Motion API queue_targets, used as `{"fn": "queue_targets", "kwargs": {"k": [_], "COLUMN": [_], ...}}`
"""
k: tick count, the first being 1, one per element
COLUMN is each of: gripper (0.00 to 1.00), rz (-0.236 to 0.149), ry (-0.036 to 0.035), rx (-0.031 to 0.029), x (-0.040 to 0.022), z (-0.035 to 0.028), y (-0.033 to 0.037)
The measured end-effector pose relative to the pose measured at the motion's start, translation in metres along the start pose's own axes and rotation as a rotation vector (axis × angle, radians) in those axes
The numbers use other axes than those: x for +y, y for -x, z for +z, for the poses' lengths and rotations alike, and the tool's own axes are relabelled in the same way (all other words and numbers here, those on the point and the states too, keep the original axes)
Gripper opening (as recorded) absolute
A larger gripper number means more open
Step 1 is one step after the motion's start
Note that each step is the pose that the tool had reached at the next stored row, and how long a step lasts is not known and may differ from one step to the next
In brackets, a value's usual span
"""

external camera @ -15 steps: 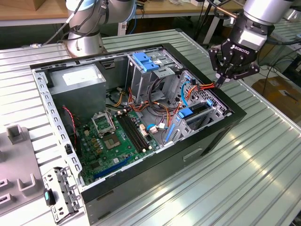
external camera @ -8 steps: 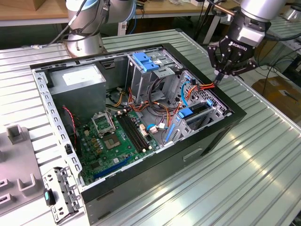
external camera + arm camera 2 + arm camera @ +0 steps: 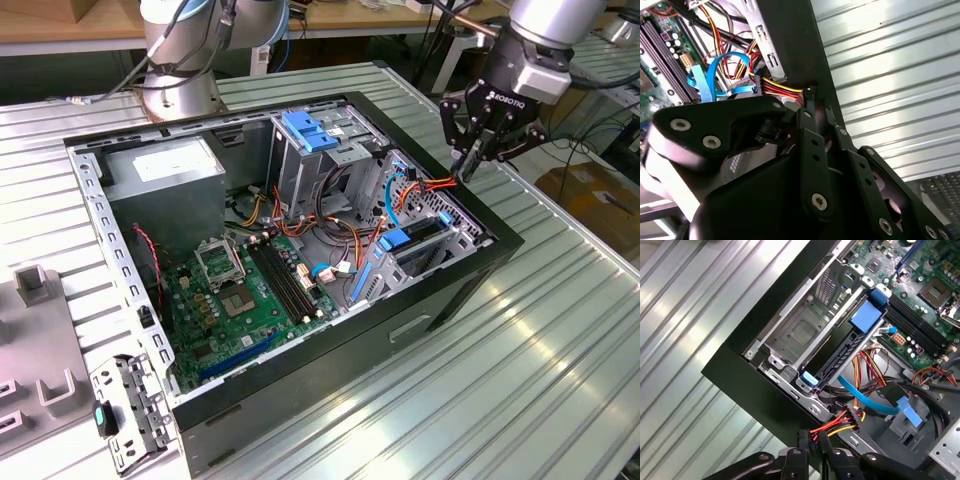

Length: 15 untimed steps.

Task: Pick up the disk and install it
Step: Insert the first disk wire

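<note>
One arm on this rig, and I've got the gripper (image 3: 467,165) hanging over the far right rim of the computer case (image 3: 300,400), toward the exterior view's right. In the first wrist view the fingers are clenched on the black power plug (image 3: 806,434) at the end of the red, yellow and black wires (image 3: 840,424).

The disk (image 3: 420,238) already sits in the metal drive bay (image 3: 800,335) at the right end of the case, standing on edge with its blue rail tab showing. The plug is close to the disk's end, with a gap between them. A blue data cable (image 3: 865,397) loops just beside those wires.

Rest of the box: motherboard (image 3: 240,300) on the case floor, grey power supply (image 3: 165,170) at the far left, blue latch (image 3: 305,130) on top of the tall cage. Everything's on the ribbed metal table (image 3: 500,380).
</note>
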<state>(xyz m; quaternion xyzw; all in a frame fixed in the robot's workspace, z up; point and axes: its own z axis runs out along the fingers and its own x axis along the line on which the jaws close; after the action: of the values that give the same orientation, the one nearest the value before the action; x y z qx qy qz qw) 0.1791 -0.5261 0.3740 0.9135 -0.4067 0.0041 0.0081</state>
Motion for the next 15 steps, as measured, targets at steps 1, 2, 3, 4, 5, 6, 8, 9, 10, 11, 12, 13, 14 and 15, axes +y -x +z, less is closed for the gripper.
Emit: {"fn": "queue_targets", "kwargs": {"k": [1, 2, 3, 4, 5, 6, 8, 9, 10, 11, 12, 13, 14, 15], "gripper": [0.25, 0.25, 0.25, 0.25, 0.25, 0.25, 0.25, 0.25, 0.25, 0.25, 0.25, 0.25, 0.25, 0.25], "rz": [-0.021, -0.043, -0.060, -0.082, -0.101, -0.119, -0.145, -0.148, -0.149, -0.149, -0.149, -0.149, -0.149, -0.149], "ry": [-0.0003, -0.0006, -0.0010, -0.0013, -0.0016, -0.0019, -0.0023, -0.0024, -0.0025, -0.0024, -0.0024, -0.0024, -0.0025, -0.0032], "rx": [0.0003, 0.0005, 0.0008, 0.0012, 0.0015, 0.0018, 0.0021, 0.0021, 0.0021, 0.0021, 0.0021, 0.0020, 0.0020, 0.0014], "x": [0.0000, 0.0000, 0.0000, 0.0000, 0.0000, 0.0000, 0.0000, 0.0000, 0.0000, 0.0000, 0.0000, 0.0000, 0.0000, 0.0001], "z": [0.0005, 0.0011, 0.0016, 0.0021, 0.0023, 0.0025, 0.0027, 0.0027, 0.0028, 0.0027, 0.0028, 0.0028, 0.0028, 0.0028], "y": [0.0000, 0.0000, 0.0000, 0.0000, 0.0000, 0.0000, 0.0000, 0.0000, 0.0000, 0.0000, 0.0000, 0.0000, 0.0000, 0.0000]}}
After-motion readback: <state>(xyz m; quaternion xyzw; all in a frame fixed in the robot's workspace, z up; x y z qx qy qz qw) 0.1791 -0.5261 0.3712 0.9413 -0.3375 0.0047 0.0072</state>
